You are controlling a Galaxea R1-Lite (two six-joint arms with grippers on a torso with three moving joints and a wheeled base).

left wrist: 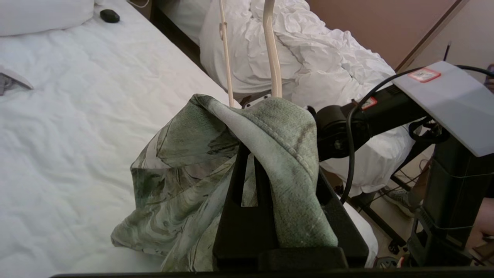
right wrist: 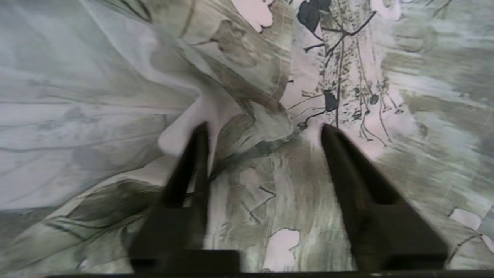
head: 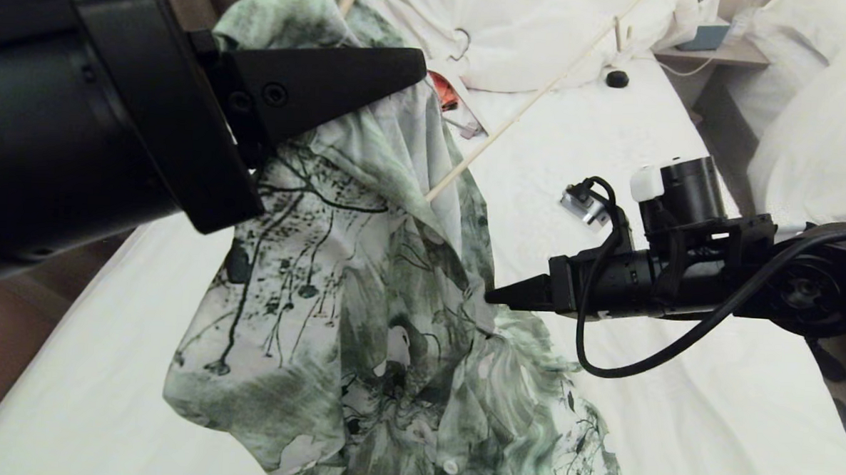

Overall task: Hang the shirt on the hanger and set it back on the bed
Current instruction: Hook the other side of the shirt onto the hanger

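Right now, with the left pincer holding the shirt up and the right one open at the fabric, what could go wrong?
1. The left pincer pinches the hanger together with the shirt near the collar; a tug from the right pincer could pull it loose.
2. The right pincer's open fingers could bunch the wrong layer.
3. The hanger is held up in the shirt by the left pincer and might slip out towards the bed.
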